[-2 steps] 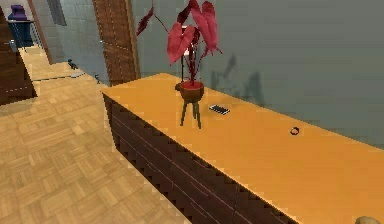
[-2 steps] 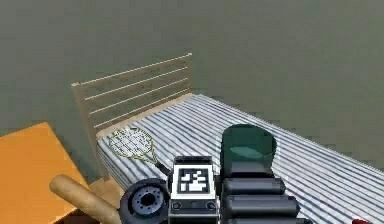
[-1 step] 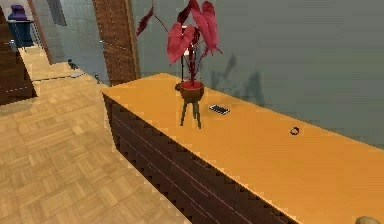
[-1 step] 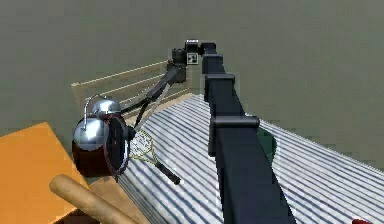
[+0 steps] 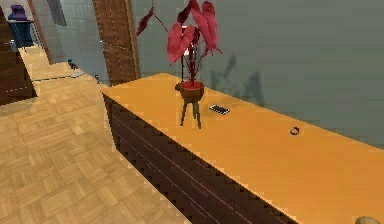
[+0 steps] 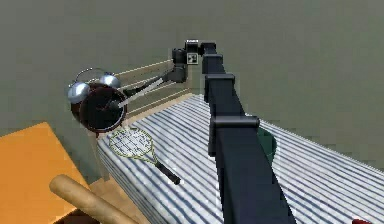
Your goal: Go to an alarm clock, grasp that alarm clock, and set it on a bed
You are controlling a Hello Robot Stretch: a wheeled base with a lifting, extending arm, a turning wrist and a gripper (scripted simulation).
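I work in a home bedroom: striped bed point(image 6: 322, 180) just beside the orange-topped counter point(image 5: 270, 150), red-leaved potted plant point(image 5: 190, 42) on that counter, wood floor point(image 5: 60, 150) below it.

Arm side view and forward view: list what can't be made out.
Arm side view: green thing on the bed, mostly hidden behind the arm.
Forward view: small ring-like thing on the dresser, too small to name.
Forward view: plant, top leaves cut off by the top edge.
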